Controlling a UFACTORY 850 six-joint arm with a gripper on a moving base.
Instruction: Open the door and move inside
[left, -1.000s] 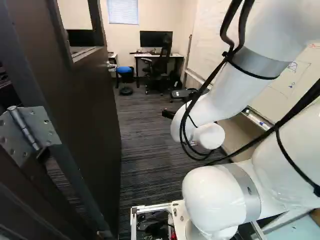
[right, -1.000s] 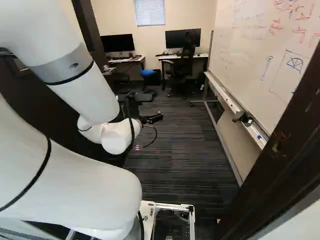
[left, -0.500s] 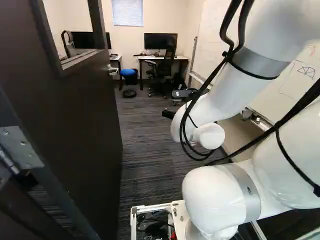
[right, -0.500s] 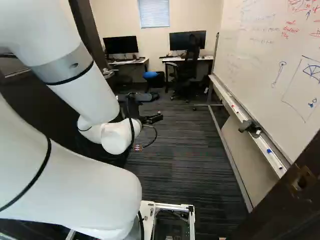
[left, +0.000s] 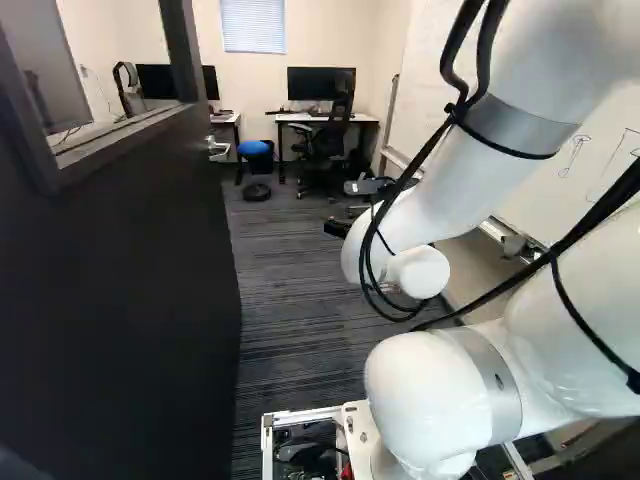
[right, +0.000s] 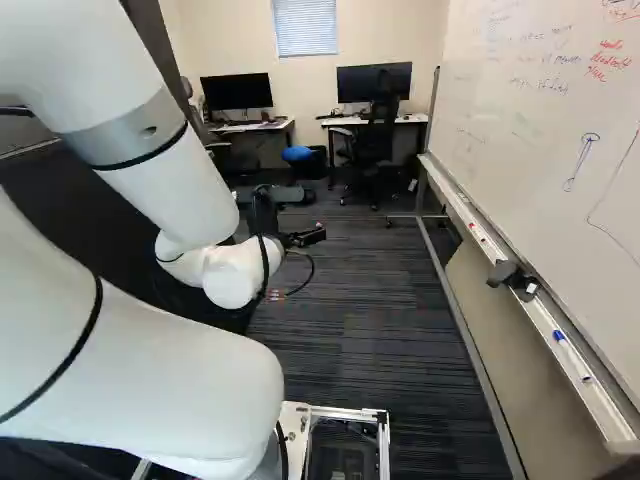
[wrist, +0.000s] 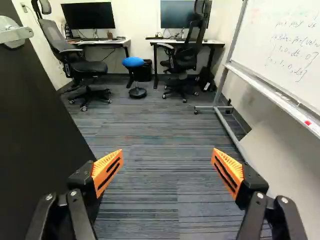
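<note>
Two black fingers with orange pads stand wide apart: the claw is released, reaching forward from a white arm. Under and ahead of it runs dark carpet with thin stripes.

The dark door stands open to the claw's left, its edge running forward; a pane is set in its upper part. Its metal lever handle is ahead and to the left of the claw, well apart from the fingers.

Well ahead of the claw, two desks stand against the far wall, the left one and the right one, each with a monitor. A black office chair is near the left desk and another is at the right one. Between the chairs are a blue-topped stool and a black bin.

To the claw's right, a whiteboard with handwriting runs forward, a ledge along its lower edge.
</note>
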